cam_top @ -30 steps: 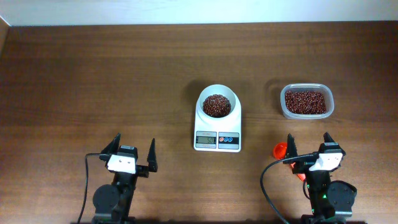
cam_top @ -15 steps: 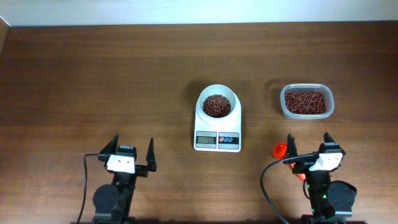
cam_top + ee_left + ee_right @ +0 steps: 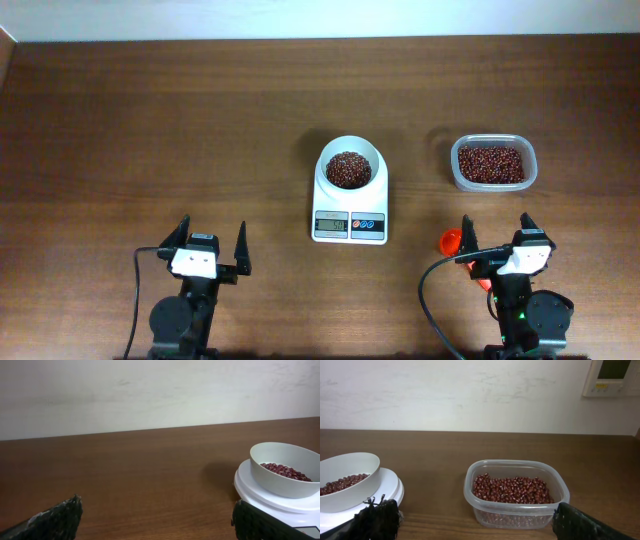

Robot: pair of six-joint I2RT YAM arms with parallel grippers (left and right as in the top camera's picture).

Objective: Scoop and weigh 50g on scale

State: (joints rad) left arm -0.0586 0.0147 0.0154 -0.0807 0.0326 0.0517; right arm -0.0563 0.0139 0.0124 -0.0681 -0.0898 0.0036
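Overhead: the scale [image 3: 349,226] stands mid-surface [image 3: 150,120], display toward 6 o'clock. Its round white bowl holds a small heap of red-brown beans [image 3: 348,168]. At 2 o'clock from the scale, well apart, a clear plastic tub [image 3: 526,180] holds many more of the same beans. The left fingers [image 3: 241,250] at 7 o'clock and the right fingers [image 3: 467,240] at 5 o'clock are both spread wide and hold nothing. An orange-red scoop [image 3: 451,240] lies just at 9 o'clock of the right fingers, partly hidden.

Left wrist: the left fingers [image 3: 55,521] are released, with bare wood between them. The scale [image 3: 260,495] sits at 3 o'clock, with beans [image 3: 285,471] low in its bowl.

Right wrist: the right fingers [image 3: 376,521] are parted and empty. The tub [image 3: 516,510] is ahead at centre, and the scale [image 3: 390,491] with its beans [image 3: 342,483] is at 9 o'clock.
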